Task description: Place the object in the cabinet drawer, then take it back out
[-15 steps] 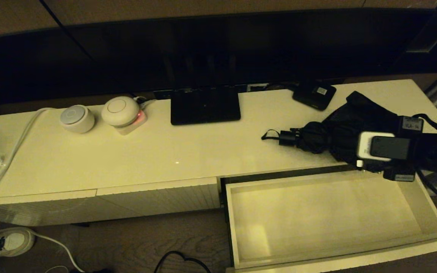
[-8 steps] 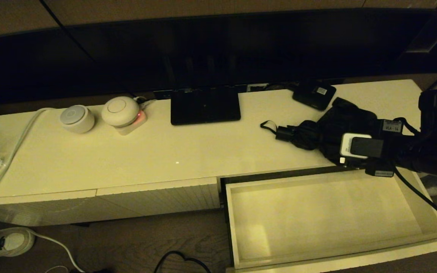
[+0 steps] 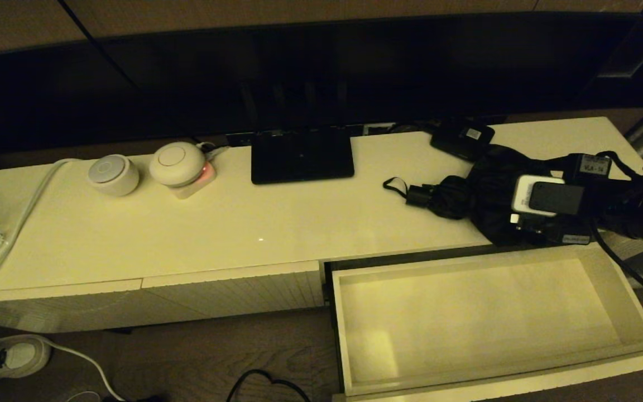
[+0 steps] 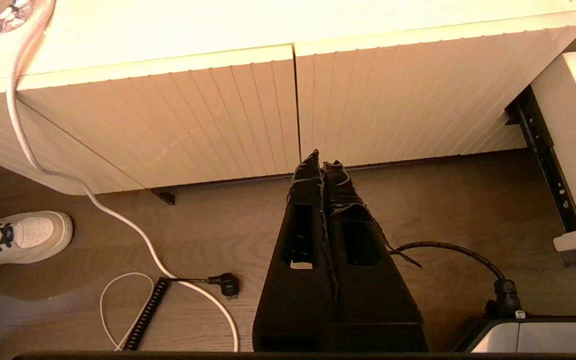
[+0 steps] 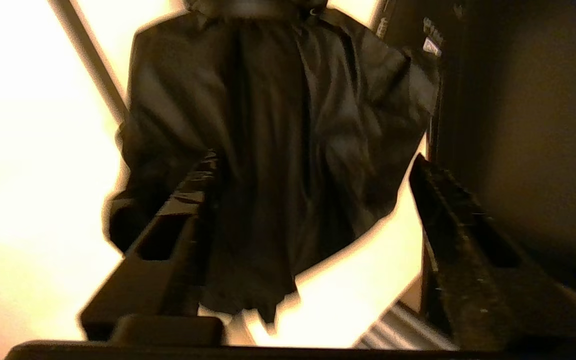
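Spread wide at the right gripper (image 5: 313, 165), one finger (image 5: 188, 210) against the bunched fabric and the other clear of it, nothing clamped. Straddling the canopy of the umbrella (image 3: 466, 195), which lies on the cabinet top (image 3: 243, 223) with its short handle and wrist loop toward nine o'clock and the fabric end under the wrist at three o'clock. Directly at six o'clock from the umbrella, the cabinet drawer (image 3: 628, 312), pulled out and showing only a bare pale floor. At twelve o'clock from the canopy, just beside it, a small black box (image 3: 462, 139). Pressed together and carrying nothing at the left gripper (image 4: 324, 162), parked low before the ribbed cabinet fronts. By the look of it, drawer opened and the rest done too: grasp, placing in and taking back out all already behind.
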Motion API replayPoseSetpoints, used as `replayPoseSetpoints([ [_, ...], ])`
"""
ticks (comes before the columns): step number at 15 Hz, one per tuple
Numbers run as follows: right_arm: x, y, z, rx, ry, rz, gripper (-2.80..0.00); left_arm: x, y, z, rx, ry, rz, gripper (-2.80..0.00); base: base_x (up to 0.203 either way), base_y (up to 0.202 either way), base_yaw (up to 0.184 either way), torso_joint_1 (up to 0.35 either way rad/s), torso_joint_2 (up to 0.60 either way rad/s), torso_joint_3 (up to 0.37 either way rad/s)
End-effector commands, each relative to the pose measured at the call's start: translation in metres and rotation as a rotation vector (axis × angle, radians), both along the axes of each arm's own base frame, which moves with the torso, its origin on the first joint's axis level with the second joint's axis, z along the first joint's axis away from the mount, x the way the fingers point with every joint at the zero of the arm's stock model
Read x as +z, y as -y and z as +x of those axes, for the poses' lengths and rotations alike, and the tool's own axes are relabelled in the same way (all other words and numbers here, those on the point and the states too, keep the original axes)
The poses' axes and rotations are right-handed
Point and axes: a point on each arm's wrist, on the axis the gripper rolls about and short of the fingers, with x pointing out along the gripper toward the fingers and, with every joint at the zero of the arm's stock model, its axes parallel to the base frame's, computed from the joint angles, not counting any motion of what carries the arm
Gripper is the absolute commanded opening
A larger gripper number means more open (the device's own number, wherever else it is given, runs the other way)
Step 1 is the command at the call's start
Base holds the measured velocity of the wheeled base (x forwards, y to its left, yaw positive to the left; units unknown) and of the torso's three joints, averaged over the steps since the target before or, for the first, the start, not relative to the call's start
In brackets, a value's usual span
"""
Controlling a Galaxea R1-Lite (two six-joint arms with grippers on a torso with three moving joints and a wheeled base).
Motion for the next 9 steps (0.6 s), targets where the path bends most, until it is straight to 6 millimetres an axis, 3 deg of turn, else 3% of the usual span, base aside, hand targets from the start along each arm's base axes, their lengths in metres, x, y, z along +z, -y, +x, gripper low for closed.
replayPoseSetpoints([
  [1,0.009,0.006,-0.036,0.005,0.004,-0.008,0.00,-0.001,0.000,0.000,0.001,-0.003,0.000,-2.80,0.000,0.000,0.000,0.000,0.00,0.000],
  [4,-0.014,0.012,-0.079,0.019,-0.120,-0.029,0.00,-0.001,0.000,0.000,0.001,-0.003,0.000,-2.80,0.000,0.000,0.000,0.000,0.00,0.000],
  [5,-0.025,0.014,-0.089,0.022,-0.162,-0.034,-1.99,-0.001,0.000,0.000,0.001,-0.003,0.000,-2.80,0.000,0.000,0.000,0.000,0.00,0.000],
  [6,-0.036,0.015,-0.099,0.025,-0.202,-0.038,-2.80,-0.001,0.000,0.000,0.001,-0.003,0.000,-2.80,0.000,0.000,0.000,0.000,0.00,0.000],
  [9,-0.074,0.015,-0.122,0.059,-0.328,-0.056,-2.80,-0.001,0.000,0.000,0.001,-0.003,0.000,-2.80,0.000,0.000,0.000,0.000,0.00,0.000],
])
